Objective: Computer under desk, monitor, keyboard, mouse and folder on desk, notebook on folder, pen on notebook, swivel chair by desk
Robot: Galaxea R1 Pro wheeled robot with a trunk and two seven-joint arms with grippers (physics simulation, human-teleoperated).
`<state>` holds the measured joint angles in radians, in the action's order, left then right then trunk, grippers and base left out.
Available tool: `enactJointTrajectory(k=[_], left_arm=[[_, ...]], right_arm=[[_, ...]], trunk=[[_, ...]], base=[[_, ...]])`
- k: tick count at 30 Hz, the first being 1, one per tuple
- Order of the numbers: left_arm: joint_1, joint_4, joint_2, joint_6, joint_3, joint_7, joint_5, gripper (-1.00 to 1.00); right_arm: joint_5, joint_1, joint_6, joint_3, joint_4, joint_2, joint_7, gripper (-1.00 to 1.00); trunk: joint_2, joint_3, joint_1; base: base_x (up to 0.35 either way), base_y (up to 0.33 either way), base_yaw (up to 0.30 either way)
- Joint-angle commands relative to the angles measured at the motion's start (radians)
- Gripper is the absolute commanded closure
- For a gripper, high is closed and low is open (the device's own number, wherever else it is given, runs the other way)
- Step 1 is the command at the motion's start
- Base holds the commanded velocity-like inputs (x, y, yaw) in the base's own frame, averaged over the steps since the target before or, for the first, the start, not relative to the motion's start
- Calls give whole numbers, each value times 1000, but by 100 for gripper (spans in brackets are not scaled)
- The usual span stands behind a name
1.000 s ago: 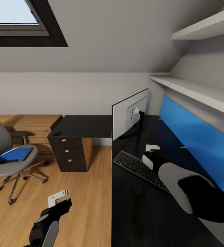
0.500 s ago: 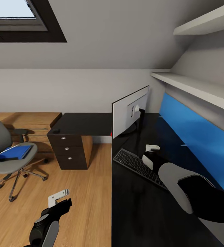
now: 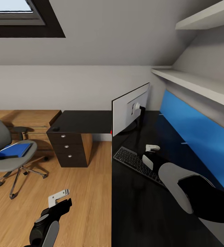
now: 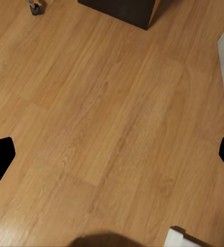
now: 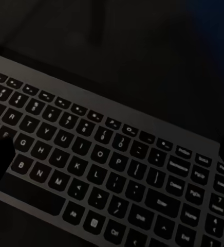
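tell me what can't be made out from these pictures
- Monitor: head view shows its grey back; the screen side faces away.
- Keyboard: its near end is hidden under the right arm in the head view, and cut by the frame edges in the right wrist view.
- Swivel chair: its back is cut by the head view's edge.
- Small dark thing on the desk corner: too small to name.

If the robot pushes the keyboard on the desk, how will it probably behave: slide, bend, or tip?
The keyboard lies flat on the glossy black desk, so it would probably slide easily and is unlikely to tip. Its slim framed body looks stiff, so it should hardly bend. Being long, it may swing round if pushed near one end.
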<state>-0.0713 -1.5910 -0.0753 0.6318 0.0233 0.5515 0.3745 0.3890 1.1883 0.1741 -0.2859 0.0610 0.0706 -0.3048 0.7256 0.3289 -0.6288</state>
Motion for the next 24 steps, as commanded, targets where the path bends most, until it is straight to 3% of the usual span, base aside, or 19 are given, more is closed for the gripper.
enactJointTrajectory(k=[1, 24], left_arm=[[-1, -1, 0, 2, 1, 10, 10, -100], [-1, -1, 0, 3, 0, 10, 10, -100]], right_arm=[[7, 0, 7, -9, 2, 0, -5, -100], [6, 0, 5, -9, 2, 0, -6, -100]], trunk=[[1, 3, 0], [1, 31, 0]], base=[[0, 0, 0], [0, 0, 0]])
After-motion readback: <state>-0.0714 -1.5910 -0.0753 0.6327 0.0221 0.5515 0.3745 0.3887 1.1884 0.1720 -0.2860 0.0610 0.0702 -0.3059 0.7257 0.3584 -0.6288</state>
